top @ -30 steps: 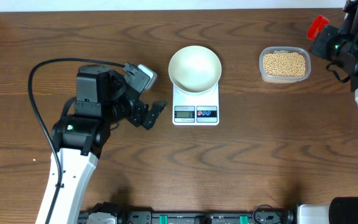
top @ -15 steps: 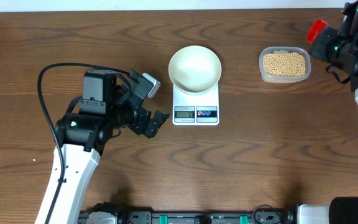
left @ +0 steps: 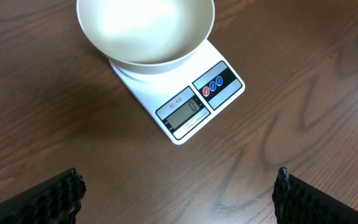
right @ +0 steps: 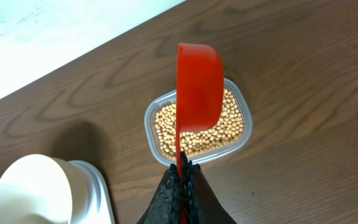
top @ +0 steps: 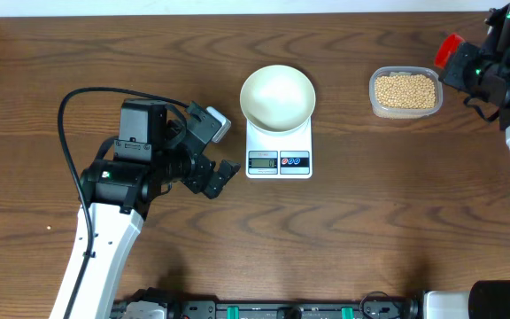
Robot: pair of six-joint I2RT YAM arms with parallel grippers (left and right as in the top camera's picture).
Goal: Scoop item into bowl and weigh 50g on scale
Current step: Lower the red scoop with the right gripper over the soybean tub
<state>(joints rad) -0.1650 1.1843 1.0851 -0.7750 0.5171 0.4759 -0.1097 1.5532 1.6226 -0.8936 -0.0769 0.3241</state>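
Surveying from overhead, the wooden bench (top: 370, 221) carries three items in a row. The white bowl (top: 277, 96) sits on the white scale (top: 279, 151) near the middle. A clear plastic container (top: 373, 106) stands well apart from them on the right arm's side, and all the beans (top: 405, 90) lie inside it. The bowl's inside shows plain white.

Left arm: the left wrist view shows the left claw (left: 176, 186) with its two black fingers far apart at the lower corners of the frame, gripping nothing. Bare bench lies between them. The scale and bowl are ahead of it, apart from both fingers. This view alone shows the scale's display (left: 185, 111) clearly, with what looks like a single zero, and three round buttons (left: 214, 86) beside it. Overhead, the display is too small to read.

Right arm: the right wrist view shows the right claw (right: 182, 183) with its fingers together, clamped on the handle of a red scoop (right: 199, 84). The scoop is seen edge-on, and its cup overlaps the container and beans in that frame. Overhead, only the scoop's red end shows, just beyond the container's rim at the far corner rather than over the beans. Neither view shows whether the scoop touches the container. The claw fingers are not distinguishable overhead. The right wrist view also catches the bowl and one edge of the scale at its lower left corner.
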